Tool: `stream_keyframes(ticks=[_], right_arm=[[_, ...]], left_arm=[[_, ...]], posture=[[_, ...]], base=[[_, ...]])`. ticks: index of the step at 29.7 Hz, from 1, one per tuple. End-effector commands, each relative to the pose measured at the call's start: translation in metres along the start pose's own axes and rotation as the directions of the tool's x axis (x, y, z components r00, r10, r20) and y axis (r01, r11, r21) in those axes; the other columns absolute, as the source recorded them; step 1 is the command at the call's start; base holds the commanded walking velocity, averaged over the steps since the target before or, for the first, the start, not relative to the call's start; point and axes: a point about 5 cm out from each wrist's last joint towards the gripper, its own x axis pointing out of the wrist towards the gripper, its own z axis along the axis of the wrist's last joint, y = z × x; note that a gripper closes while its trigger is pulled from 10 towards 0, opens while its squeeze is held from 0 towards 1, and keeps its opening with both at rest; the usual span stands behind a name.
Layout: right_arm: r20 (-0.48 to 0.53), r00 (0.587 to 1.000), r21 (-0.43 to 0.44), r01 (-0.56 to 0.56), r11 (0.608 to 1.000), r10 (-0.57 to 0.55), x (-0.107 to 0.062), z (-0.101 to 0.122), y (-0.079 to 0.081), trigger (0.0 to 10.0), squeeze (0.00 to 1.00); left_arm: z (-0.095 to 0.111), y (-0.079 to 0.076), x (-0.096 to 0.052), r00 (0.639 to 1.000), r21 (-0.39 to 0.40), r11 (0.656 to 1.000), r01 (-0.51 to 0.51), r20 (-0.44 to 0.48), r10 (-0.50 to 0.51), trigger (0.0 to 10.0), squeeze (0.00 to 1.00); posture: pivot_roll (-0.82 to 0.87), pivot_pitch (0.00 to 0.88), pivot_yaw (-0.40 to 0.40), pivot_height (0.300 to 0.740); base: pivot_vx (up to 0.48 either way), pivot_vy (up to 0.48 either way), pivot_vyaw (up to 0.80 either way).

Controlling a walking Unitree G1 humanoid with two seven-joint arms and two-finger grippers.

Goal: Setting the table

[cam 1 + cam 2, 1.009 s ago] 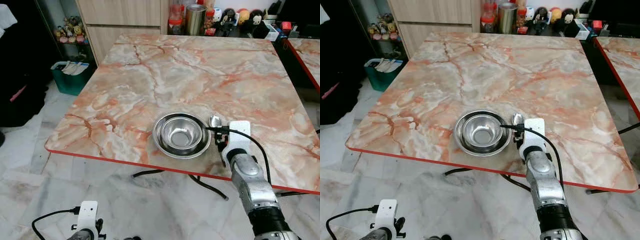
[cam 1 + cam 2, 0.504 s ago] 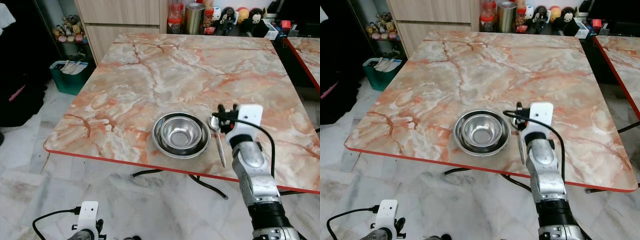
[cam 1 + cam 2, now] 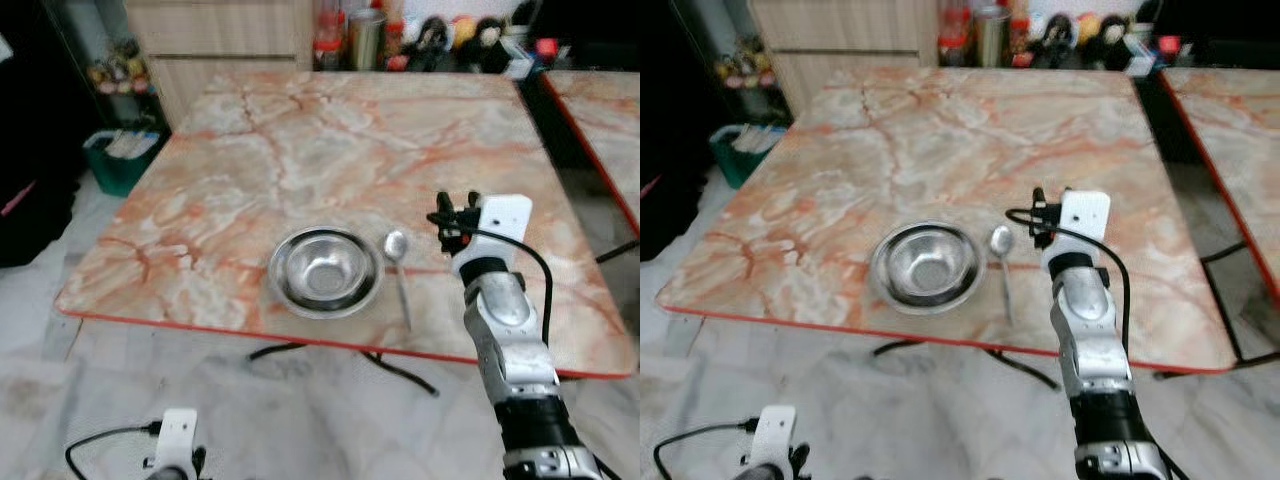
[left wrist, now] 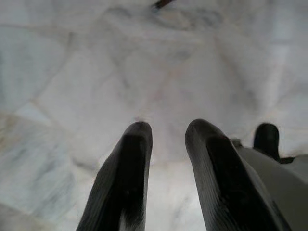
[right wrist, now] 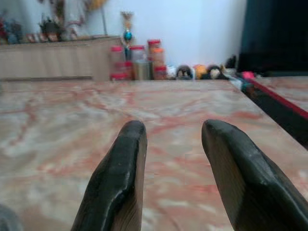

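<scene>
A steel bowl [image 3: 325, 272] nested in a wider steel dish sits near the front edge of the marble table [image 3: 330, 140]. Just right of it lies a metal spoon [image 3: 398, 268], bowl end pointing away from me, handle toward the table's edge. My right gripper [image 3: 447, 216] hovers above the table, right of the spoon and apart from it. In the right wrist view its fingers [image 5: 120, 178] stand open with nothing between them, pointing across the tabletop. My left gripper [image 4: 166, 130] hangs idle over the floor, its fingers a little apart.
Jars, a metal canister and small figurines [image 3: 440, 30] line the far side behind the table. A green bin [image 3: 118, 155] stands on the floor at the left. A second red-edged table [image 3: 600, 110] is at the right. Black metal legs [image 3: 400, 365] run under the table.
My right gripper has lifted off the spoon and drawn up and to the right; the spoon stays on the table beside the bowl. The camera has shifted, so the scene sits further left.
</scene>
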Motion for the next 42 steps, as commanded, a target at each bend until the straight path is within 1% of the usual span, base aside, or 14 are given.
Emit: stream_keyframes(ticks=[1,12,13,18,26,32,42], right_arm=[[0.024,1.0,0.004,-0.017,1.0,0.017,0.001,0.005,0.004,10.0,0.0],[0.033,0.999,0.0,-0.022,1.0,0.022,0.004,0.009,0.003,10.0,0.0],[0.025,0.999,-0.003,-0.024,1.0,0.024,0.005,0.008,0.003,10.0,0.0],[0.008,0.999,-0.011,-0.043,0.999,0.044,0.004,0.005,0.007,10.0,0.0],[0.0,0.999,-0.008,-0.038,0.999,0.038,0.005,0.004,0.008,10.0,0.0],[-0.008,0.999,0.0,-0.037,0.999,0.037,0.002,0.001,0.012,10.0,0.0],[-0.001,1.0,-0.013,-0.019,1.0,0.019,0.004,0.004,0.005,10.0,0.0]], left_arm=[[-0.01,0.002,-0.003,1.0,0.03,1.0,0.002,-0.03,-0.001,10.0,0.0],[-0.007,0.0,-0.002,1.0,0.03,1.0,0.003,-0.023,-0.002,10.0,0.0],[-0.006,-0.002,-0.001,1.0,0.027,1.0,0.004,-0.018,-0.003,10.0,0.0],[-0.005,-0.005,-0.001,1.0,0.02,1.0,0.005,-0.011,-0.005,10.0,0.0],[-0.004,-0.002,-0.001,1.0,0.025,1.0,0.002,-0.014,-0.002,10.0,0.0],[0.0,0.002,0.0,1.0,0.031,1.0,0.001,-0.008,-0.001,10.0,0.0],[0.001,-0.001,0.0,1.0,0.035,0.999,0.013,-0.009,-0.013,10.0,0.0]], posture=[[0.0,0.072,0.033,0.74],[-0.01,0.075,0.028,0.74],[-0.01,0.096,0.027,0.74],[-0.01,0.107,0.026,0.74],[-0.01,0.115,0.044,0.74],[0.0,0.115,0.051,0.74],[-0.02,0.124,0.048,0.74]], base=[[0.0,-0.469,0.0],[0.0,-0.466,0.0],[0.0,-0.465,0.0],[0.0,-0.462,0.0],[0.0,-0.46,0.0],[0.0,-0.46,0.0],[0.0,-0.458,0.0]])
